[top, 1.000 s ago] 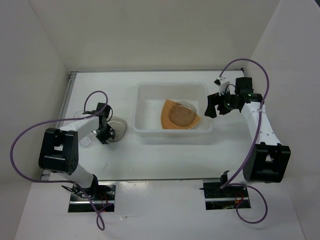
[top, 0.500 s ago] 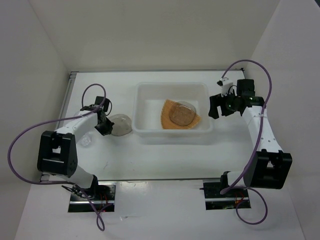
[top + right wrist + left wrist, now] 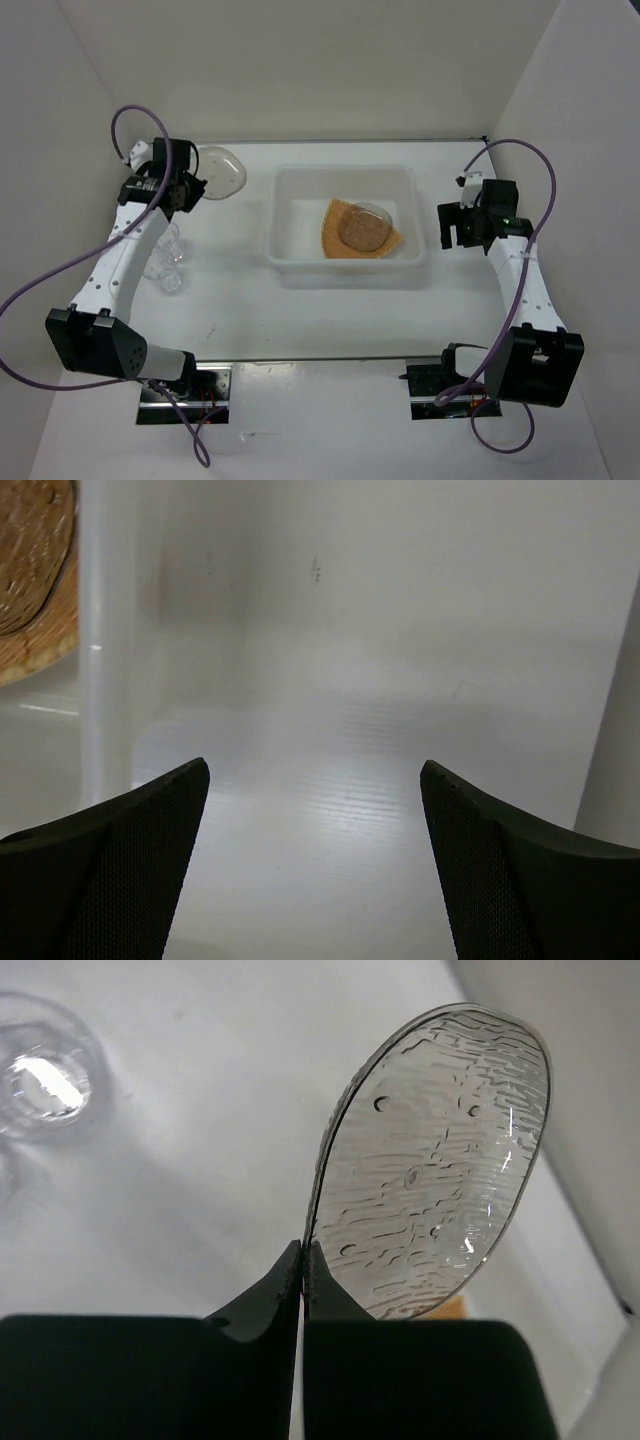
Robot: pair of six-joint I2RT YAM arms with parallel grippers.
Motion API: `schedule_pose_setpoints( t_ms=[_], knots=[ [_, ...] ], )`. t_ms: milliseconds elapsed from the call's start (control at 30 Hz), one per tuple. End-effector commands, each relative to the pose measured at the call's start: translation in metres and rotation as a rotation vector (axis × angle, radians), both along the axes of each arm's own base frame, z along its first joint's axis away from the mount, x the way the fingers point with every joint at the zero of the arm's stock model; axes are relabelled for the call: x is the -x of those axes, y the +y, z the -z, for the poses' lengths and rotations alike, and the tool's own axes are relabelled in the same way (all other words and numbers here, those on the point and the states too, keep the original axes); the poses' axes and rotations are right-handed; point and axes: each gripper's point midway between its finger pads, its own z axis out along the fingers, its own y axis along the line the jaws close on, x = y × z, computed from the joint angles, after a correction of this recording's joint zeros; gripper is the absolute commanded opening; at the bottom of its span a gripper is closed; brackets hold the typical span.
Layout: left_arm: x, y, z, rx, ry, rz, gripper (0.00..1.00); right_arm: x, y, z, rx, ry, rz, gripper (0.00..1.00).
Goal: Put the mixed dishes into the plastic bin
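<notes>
The plastic bin (image 3: pixel 292 262) stands mid-table. In it lies the tan-orange woven plate (image 3: pixel 336 226) with a round brownish dish (image 3: pixel 364 231) on top. My left gripper (image 3: pixel 190 192) is raised at the far left, shut on the rim of a round pale-grey dish (image 3: pixel 221 172); in the left wrist view that dish (image 3: pixel 430 1160) stands on edge above the closed gripper (image 3: pixel 302 1260). Small clear cups (image 3: pixel 167 262) stand on the table below the left arm, one showing in the left wrist view (image 3: pixel 40 1075). My right gripper (image 3: pixel 450 225) is open and empty just right of the bin (image 3: pixel 105 630).
White walls enclose the table on three sides. The left wall is close to the raised left arm. The bin's right wall and a sliver of the woven plate (image 3: pixel 35 580) fill the left of the right wrist view. Purple cables loop off both arms.
My left gripper lifted the pale-grey dish off the table and swung it up and back to the far left. My right gripper drew away from the bin to the right.
</notes>
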Motion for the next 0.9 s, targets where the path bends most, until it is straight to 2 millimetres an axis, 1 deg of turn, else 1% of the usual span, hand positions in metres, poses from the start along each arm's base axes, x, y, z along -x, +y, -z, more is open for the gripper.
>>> schedule_pose_setpoints(
  t_ms=[0, 33, 67, 100, 133, 167, 200, 233, 267, 300, 333, 367, 433, 467, 500, 533, 567, 600, 633, 667, 700, 733, 800, 833, 867],
  knots=[
    [-0.023, -0.017, -0.068, 0.036, -0.225, 0.105, 0.00, -0.011, -0.018, -0.013, 0.038, -0.094, 0.081, 0.91],
    [-0.031, -0.027, -0.073, 0.055, -0.257, 0.165, 0.00, -0.011, -0.018, -0.013, 0.038, -0.094, 0.081, 0.91],
    [-0.048, -0.041, -0.091, 0.055, -0.350, 0.262, 0.00, -0.013, -0.017, -0.015, 0.033, -0.104, 0.075, 0.91],
    [-0.060, -0.055, -0.090, 0.085, -0.353, 0.328, 0.00, -0.013, -0.017, -0.015, 0.033, -0.104, 0.075, 0.91],
    [-0.065, -0.082, -0.093, 0.113, -0.370, 0.449, 0.00, -0.013, -0.017, -0.015, 0.033, -0.104, 0.075, 0.91],
    [-0.070, -0.097, -0.091, 0.134, -0.367, 0.514, 0.00, -0.015, -0.017, -0.016, 0.034, -0.113, 0.075, 0.91],
    [-0.079, -0.117, -0.084, 0.177, -0.345, 0.598, 0.00, -0.015, -0.017, -0.016, 0.034, -0.113, 0.075, 0.91],
    [-0.084, -0.133, -0.084, 0.189, -0.355, 0.659, 0.00, -0.015, -0.021, -0.016, 0.035, -0.113, 0.085, 0.91],
    [-0.089, -0.155, -0.068, 0.211, -0.324, 0.729, 0.00, -0.015, -0.021, -0.016, 0.035, -0.113, 0.085, 0.91],
    [-0.090, -0.170, -0.067, 0.225, -0.320, 0.765, 0.00, -0.015, -0.021, -0.016, 0.035, -0.113, 0.085, 0.91],
    [-0.091, -0.185, -0.071, 0.236, -0.335, 0.804, 0.00, -0.015, -0.021, -0.016, 0.035, -0.113, 0.085, 0.91],
    [-0.089, -0.212, -0.057, 0.254, -0.307, 0.858, 0.00, -0.014, -0.024, -0.016, 0.035, -0.113, 0.096, 0.91],
    [-0.088, -0.235, -0.048, 0.271, -0.292, 0.893, 0.00, -0.014, -0.022, -0.016, 0.028, -0.114, 0.089, 0.91],
    [-0.086, -0.255, -0.037, 0.297, -0.270, 0.928, 0.00, -0.014, -0.025, -0.016, 0.028, -0.114, 0.098, 0.91],
    [-0.088, -0.264, -0.038, 0.308, -0.277, 0.936, 0.00, -0.014, -0.025, -0.016, 0.028, -0.114, 0.098, 0.91],
    [-0.089, -0.277, -0.022, 0.328, -0.240, 0.965, 0.00, -0.013, -0.027, -0.016, 0.021, -0.115, 0.103, 0.91],
    [-0.086, -0.292, -0.016, 0.332, -0.228, 0.991, 0.00, -0.013, -0.027, -0.016, 0.021, -0.115, 0.103, 0.91],
    [-0.085, -0.301, -0.017, 0.327, -0.218, 1.013, 0.00, -0.013, -0.027, -0.016, 0.021, -0.115, 0.103, 0.91],
    [-0.087, -0.313, 0.004, 0.324, -0.175, 1.032, 0.00, -0.013, -0.028, -0.016, 0.012, -0.117, 0.104, 0.92],
    [-0.086, -0.322, 0.009, 0.318, -0.162, 1.039, 0.00, -0.013, -0.029, -0.016, 0.018, -0.116, 0.097, 0.92],
    [-0.079, -0.337, 0.011, 0.303, -0.145, 1.065, 0.00, -0.013, -0.027, -0.016, 0.011, -0.118, 0.090, 0.92],
    [-0.079, -0.343, 0.029, 0.297, -0.111, 1.065, 0.00, -0.013, -0.030, -0.016, 0.011, -0.118, 0.101, 0.92],
    [-0.076, -0.353, 0.043, 0.305, -0.087, 1.075, 0.00, -0.012, -0.034, -0.016, 0.012, -0.118, 0.111, 0.92],
    [-0.077, -0.354, 0.060, 0.304, -0.055, 1.071, 0.00, -0.012, -0.032, -0.017, 0.004, -0.119, 0.104, 0.92],
    [-0.078, -0.355, 0.069, 0.304, -0.038, 1.069, 0.00, -0.012, -0.035, -0.017, 0.005, -0.119, 0.115, 0.92]
  ],
)
